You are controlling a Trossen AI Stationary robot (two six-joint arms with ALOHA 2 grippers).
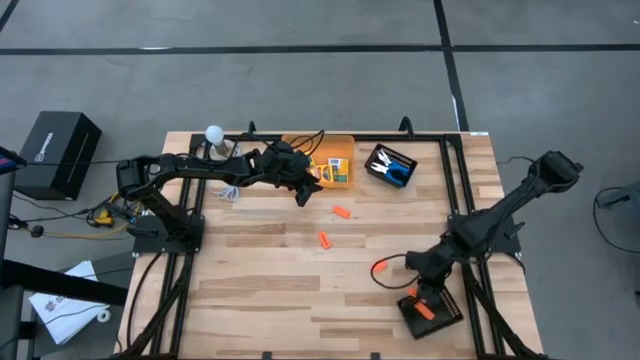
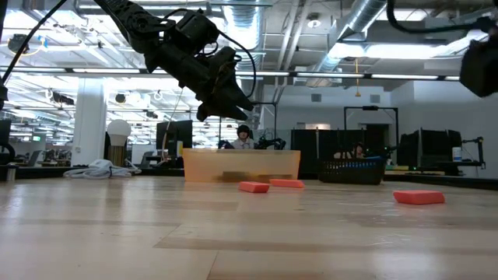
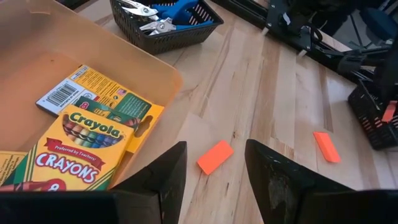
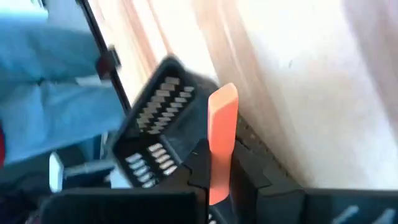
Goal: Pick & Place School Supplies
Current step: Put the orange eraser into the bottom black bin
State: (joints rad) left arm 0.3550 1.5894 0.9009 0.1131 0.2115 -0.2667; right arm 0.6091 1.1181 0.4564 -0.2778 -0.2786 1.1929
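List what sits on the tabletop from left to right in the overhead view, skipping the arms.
White ball → orange bin holding crayon boxes → black tray with blue-handled pliers. In front of these: orange piece → orange piece → orange piece → black tray near the right claw.

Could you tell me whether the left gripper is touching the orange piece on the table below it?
Apart: the low view shows the left gripper hanging well above the orange piece.

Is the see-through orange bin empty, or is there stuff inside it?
Not empty. The orange bin holds crayon boxes: the left wrist view shows at least two lying flat inside its wall, and the high view shows yellow boxes there too.
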